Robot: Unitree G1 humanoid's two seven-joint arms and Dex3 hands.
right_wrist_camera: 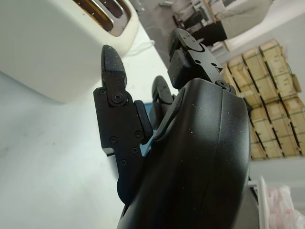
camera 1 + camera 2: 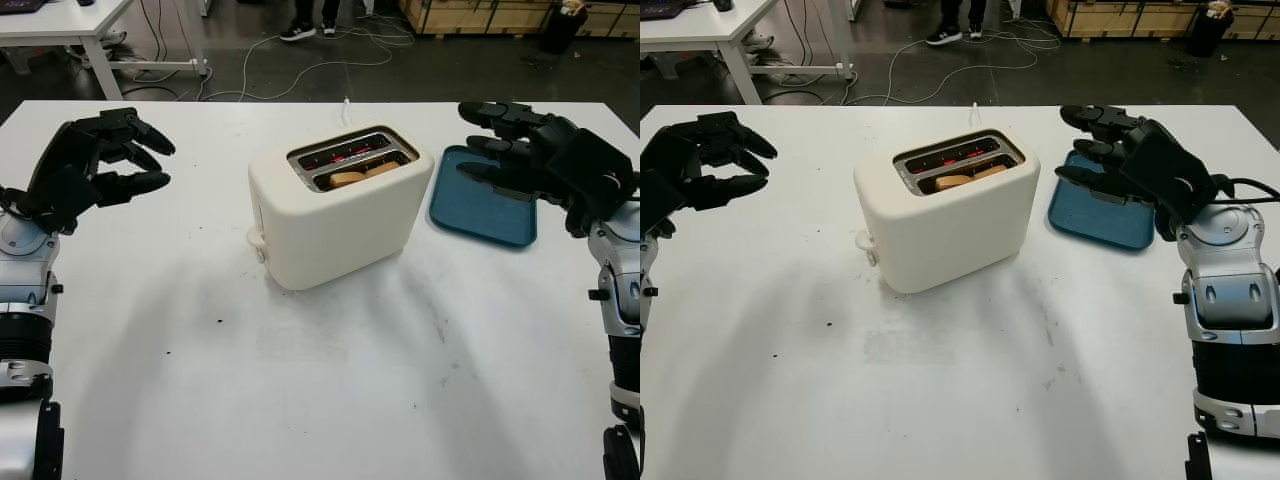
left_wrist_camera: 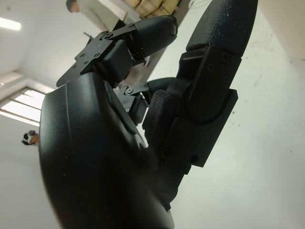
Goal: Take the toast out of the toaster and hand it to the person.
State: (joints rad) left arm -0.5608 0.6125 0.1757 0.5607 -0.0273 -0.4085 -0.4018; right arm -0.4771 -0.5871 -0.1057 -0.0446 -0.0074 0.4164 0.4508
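A cream two-slot toaster (image 2: 335, 215) stands in the middle of the white table (image 2: 300, 380). A slice of toast (image 2: 362, 174) sits low in its nearer slot; the farther slot glows red inside. My left hand (image 2: 120, 155) hovers only slightly open above the table, well to the left of the toaster. My right hand (image 2: 505, 145) hovers open to the toaster's right, over the blue tray (image 2: 480, 212). In the right wrist view the toaster (image 1: 52, 43) lies beyond the black fingers (image 1: 114, 95).
The blue tray lies flat at the right back of the table. Beyond the far edge are floor cables (image 2: 300, 60), a white desk (image 2: 60, 25), wooden crates (image 2: 480, 15) and a person's feet (image 2: 310, 28). The table's front half is bare.
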